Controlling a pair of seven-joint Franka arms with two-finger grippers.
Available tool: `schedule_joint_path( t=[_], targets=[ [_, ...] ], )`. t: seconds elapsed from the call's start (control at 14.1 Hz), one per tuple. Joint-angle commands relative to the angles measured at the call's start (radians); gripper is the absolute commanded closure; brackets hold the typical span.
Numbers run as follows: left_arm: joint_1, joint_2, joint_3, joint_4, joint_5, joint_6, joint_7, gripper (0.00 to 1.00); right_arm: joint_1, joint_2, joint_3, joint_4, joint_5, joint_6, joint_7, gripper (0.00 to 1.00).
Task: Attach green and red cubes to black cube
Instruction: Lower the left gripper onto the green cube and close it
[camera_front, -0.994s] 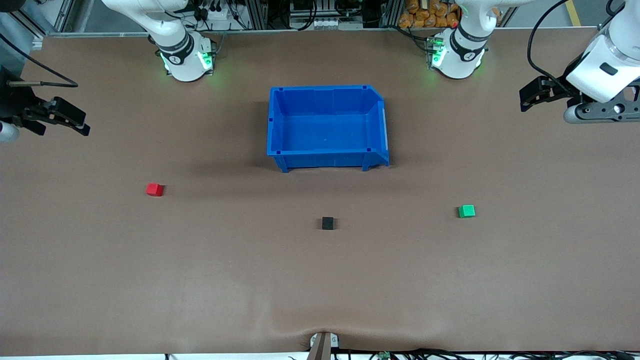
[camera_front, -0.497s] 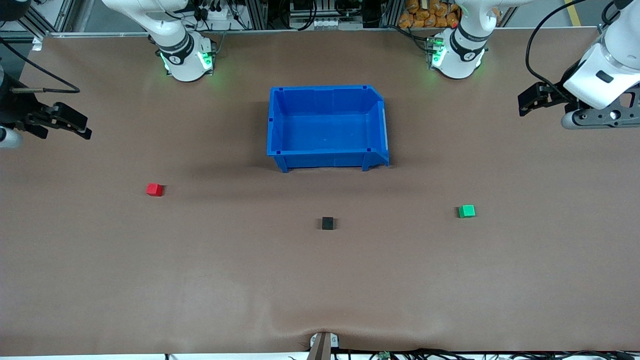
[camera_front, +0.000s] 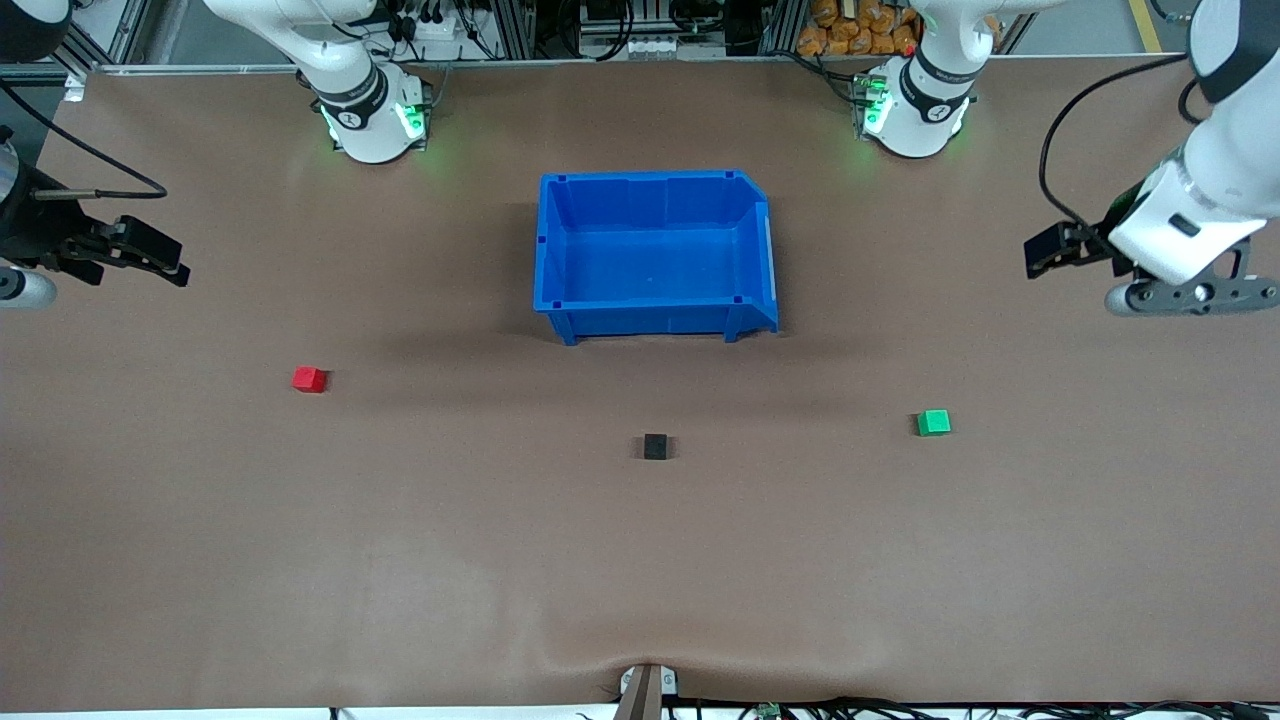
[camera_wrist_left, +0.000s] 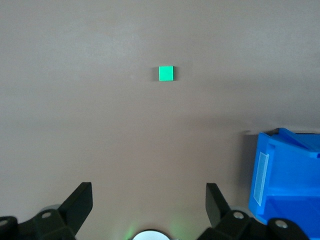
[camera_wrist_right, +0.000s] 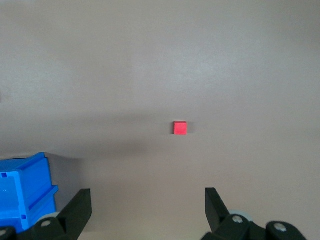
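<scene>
Black cube (camera_front: 655, 446) sits alone on the brown table (camera_front: 640, 560), nearer the front camera than the blue bin (camera_front: 560, 235), with the two coloured cubes well apart from it on either hand; nothing is joined yet.

Across the front view, the right gripper (camera_front: 150, 258) comes first, up in the air over the table's edge at the right arm's end, fingers spread wide and holding nothing. The red cube (camera_front: 310, 379) lies between that gripper and the black cube, and in the right wrist view the red cube (camera_wrist_right: 180, 128) sits ahead of the parted fingers (camera_wrist_right: 77, 210), slightly off their midline.

Past the black cube lies the green cube (camera_front: 933, 422), toward the left arm's end. The left gripper (camera_front: 1050, 252) hangs over bare table there, also wide apart and empty; its wrist view shows the green cube (camera_wrist_left: 166, 73) ahead, close to centre.

Each arm is plainly nearer its own cube, so the likely next step is a descent onto each.
</scene>
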Motion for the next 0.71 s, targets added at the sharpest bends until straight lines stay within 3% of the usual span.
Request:
schedule_joint_path(
  t=[0.0, 0.64],
  targets=[
    [0.009, 0.029, -0.002, -0.001, -0.009, 0.032, 0.014, 0.0, 0.006, 0.015, -0.001, 0.005, 0.001, 0.001, 0.004, 0.0],
    [0.025, 0.202, 0.001, -0.006, -0.005, 0.178, 0.017, 0.0, 0.011, 0.035, 0.0, -0.005, 0.003, 0.0, 0.004, 0.0]
  ],
)
